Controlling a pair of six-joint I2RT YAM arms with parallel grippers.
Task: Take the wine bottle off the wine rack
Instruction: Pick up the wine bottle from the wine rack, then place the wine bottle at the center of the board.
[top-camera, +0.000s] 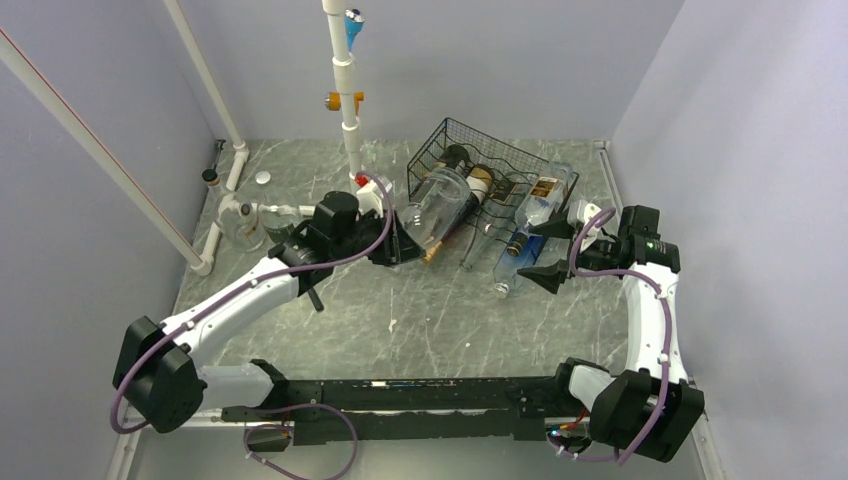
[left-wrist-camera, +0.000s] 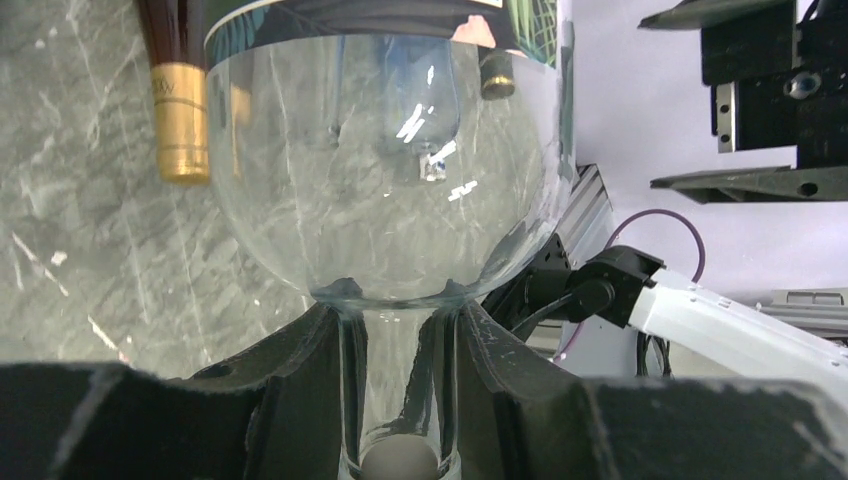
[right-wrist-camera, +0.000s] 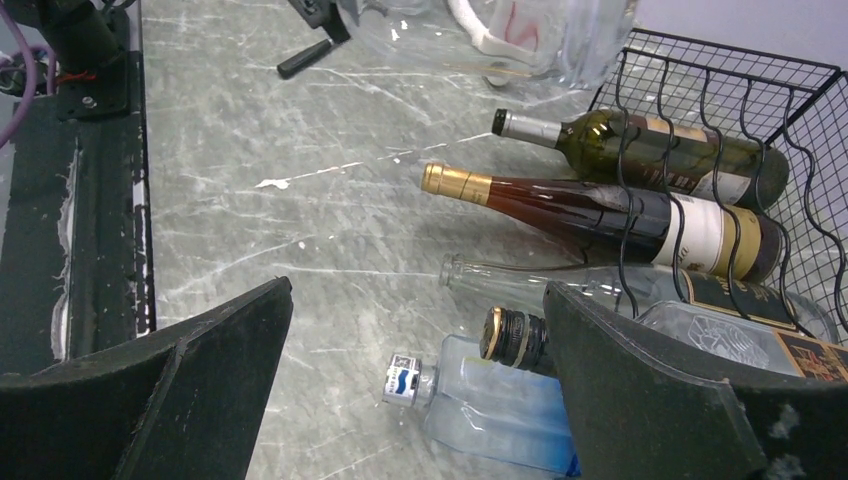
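clear wine bottle (top-camera: 443, 203) clamped at the neck by left gripper (left-wrist-camera: 400, 380), held at the front of the wine rack (top-camera: 455, 135), right gripper (right-wrist-camera: 418, 300) spread wide beside other bottles (right-wrist-camera: 600, 205)

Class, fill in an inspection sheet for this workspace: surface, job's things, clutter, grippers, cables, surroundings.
Surface: grey marbled table, white flecks.
Job's things: black wine rack with bottles lying in it; clear bottle held by its neck.
Clutter: blue-tinted bottle on table; glass vessel.
Grippers: left gripper jaws shut on clear bottle; right gripper jaws open, empty.
Cables: purple cables along both arms.
Surroundings: white pipe frame; plain walls.
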